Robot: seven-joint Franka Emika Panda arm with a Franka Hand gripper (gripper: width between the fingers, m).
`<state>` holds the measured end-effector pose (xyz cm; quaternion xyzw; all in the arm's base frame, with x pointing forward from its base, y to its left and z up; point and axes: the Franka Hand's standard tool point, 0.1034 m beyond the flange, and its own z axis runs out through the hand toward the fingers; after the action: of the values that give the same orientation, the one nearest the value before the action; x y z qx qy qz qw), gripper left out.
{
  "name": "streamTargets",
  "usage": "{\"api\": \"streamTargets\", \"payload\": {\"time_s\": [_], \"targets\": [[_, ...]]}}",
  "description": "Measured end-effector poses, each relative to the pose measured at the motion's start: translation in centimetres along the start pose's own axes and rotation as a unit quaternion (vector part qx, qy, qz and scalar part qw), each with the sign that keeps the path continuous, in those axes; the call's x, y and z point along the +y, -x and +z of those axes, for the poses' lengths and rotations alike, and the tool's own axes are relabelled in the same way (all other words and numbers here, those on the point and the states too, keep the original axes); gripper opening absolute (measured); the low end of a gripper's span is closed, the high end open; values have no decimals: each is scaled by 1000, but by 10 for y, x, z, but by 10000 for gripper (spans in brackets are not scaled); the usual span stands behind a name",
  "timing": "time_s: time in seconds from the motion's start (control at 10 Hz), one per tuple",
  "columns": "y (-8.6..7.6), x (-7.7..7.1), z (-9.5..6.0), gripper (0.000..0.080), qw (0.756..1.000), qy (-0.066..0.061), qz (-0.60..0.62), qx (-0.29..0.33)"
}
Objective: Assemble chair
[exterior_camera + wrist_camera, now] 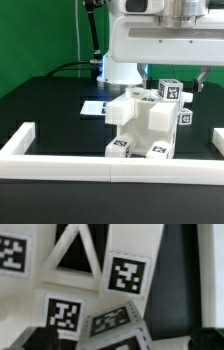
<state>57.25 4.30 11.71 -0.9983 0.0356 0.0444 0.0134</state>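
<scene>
Chair (146,126) judged approx. fully assembled, centre; a loose pt seen on top. Gripper (172,72) noted above, jaws spread, nothing held.

A green backdrop (35,30) stands behind a black table (40,112); a low white rail (60,158) edges its near side, evenly lit
</scene>
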Motion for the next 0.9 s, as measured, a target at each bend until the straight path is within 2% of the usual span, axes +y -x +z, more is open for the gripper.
{"api": "streamTargets", "payload": {"time_s": [0.2, 0.4, 0.5, 0.6, 0.9], "targets": [[0, 1, 0, 648, 998, 4, -69, 0], [0, 2, 0, 389, 997, 4, -79, 0], [0, 2, 0, 389, 997, 4, -79, 0], [0, 2, 0, 285, 997, 4, -79, 0], [-1, 5, 0, 285, 998, 3, -59, 0]]}}
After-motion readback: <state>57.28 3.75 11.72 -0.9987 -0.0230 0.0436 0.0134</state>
